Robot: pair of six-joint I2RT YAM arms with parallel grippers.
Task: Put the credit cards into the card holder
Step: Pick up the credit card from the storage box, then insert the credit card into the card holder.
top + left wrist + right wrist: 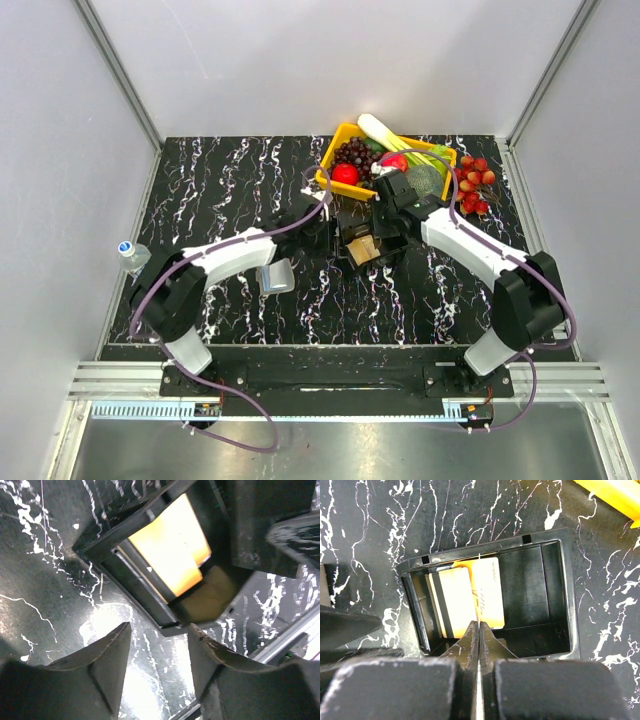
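Several credit cards [470,600] lie just beyond the right tool [479,626].

One black tray [520,595] holds at least two credit cards [455,602]; whether there is a third cannot be told. On the tabletop [230,170]: one grey card holder [277,275], one yellow basket [333,152] at one o'clock, one cluster of red fruit [473,185] at two o'clock, and one bottle [130,255] at nine o'clock.
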